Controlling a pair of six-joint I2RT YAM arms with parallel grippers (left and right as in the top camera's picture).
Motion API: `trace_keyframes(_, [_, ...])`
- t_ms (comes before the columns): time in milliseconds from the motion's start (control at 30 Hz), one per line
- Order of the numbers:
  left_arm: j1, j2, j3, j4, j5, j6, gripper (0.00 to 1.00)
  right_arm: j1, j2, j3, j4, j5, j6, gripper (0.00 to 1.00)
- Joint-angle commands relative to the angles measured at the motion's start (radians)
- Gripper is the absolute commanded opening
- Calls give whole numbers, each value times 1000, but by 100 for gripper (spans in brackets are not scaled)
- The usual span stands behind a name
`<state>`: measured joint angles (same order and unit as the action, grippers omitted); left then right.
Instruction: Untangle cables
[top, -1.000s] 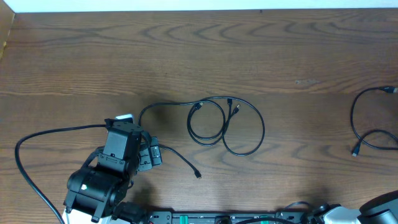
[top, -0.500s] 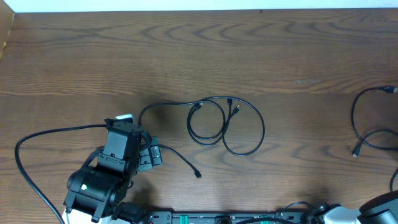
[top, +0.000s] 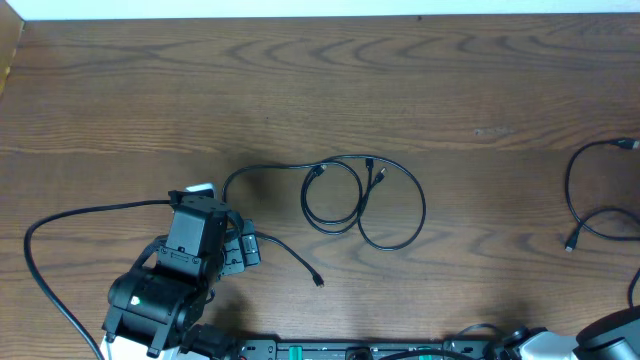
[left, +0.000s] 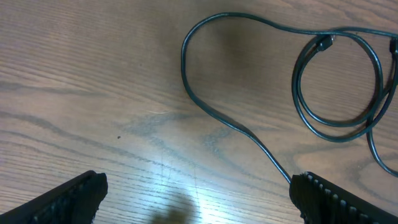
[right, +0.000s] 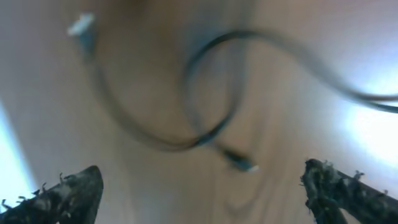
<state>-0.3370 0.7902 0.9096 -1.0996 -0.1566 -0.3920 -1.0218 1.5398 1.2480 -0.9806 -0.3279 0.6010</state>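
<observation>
Start from the looped cables (top: 360, 205) lying flat on the table (top: 300, 90). Two loops cross over each other there, with small plugs near their top. A thin tail (left: 205, 106) runs out to the left of the loops, bends round, and ends in a plug (top: 319, 283) just below and left of them. Your left gripper (left: 199, 180) sits left of the loops and a bit lower. Its fingers are spread wide with nothing between them, and the tail passes right beside one finger. Another cable (top: 585, 205) lies far right of the loops. Your right gripper (right: 202, 171) hangs above it, fingers wide apart, holding nothing. That view is blurry.
</observation>
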Motion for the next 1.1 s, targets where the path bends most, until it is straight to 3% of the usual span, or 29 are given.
trace_keyframes(0, [0,0,17,-3,-9,6,98,51,-22,-1,1,-263,-169,99])
trace_keyframes(300, [0,0,17,-3,-9,6,98,249,-23,-1,2,-115,-228,99])
trace_keyframes(1067, [0,0,17,-3,-9,6,98,865,-19,-1,117,-127,-625,99])
